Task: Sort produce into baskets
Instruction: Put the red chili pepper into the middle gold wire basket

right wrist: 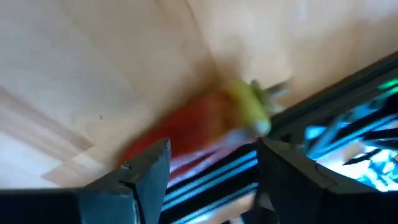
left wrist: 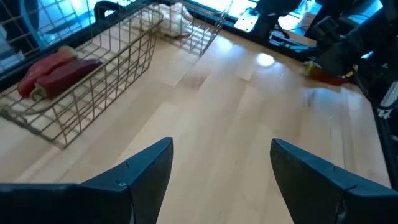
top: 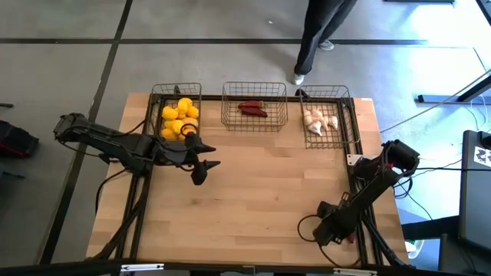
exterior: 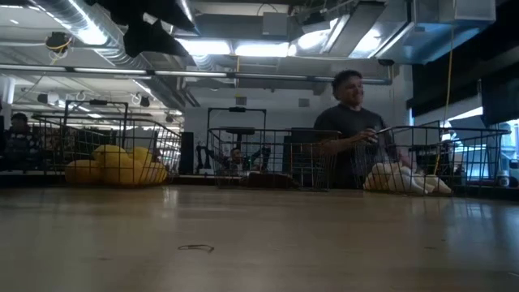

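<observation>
- High view: we see three dark wire-mesh baskets along the twelve o'clock edge of the pale wooden table [top: 253,199]. The basket at eleven o'clock [top: 156,115] holds round yellow lemons [top: 179,119], the middle basket [top: 228,107] slim dark red chili peppers [top: 253,110], and the basket at one o'clock [top: 352,115] whitish garlic bulbs [top: 320,121]. The left gripper [top: 201,163] hovers just beside the lemon basket, on its six o'clock side. The right gripper [top: 326,228] sits low near the table's five o'clock corner.
- Low view: we find no loose produce on the boards; a person [exterior: 349,122] stands behind the baskets.
- Left wrist view: the left gripper's fingers [left wrist: 140,174] stand released, nothing between them.
- Right wrist view: one red chili pepper with a green stem [right wrist: 205,127] lies on the table at its edge, just ahead of the right gripper's parted, empty fingers [right wrist: 149,171]. Blur hides whether they touch it.
- We judge this the pick-up of the last stray pepper; the next move calls for settling the jaws around it, closing, then carrying it toward twelve o'clock to the middle basket.
</observation>
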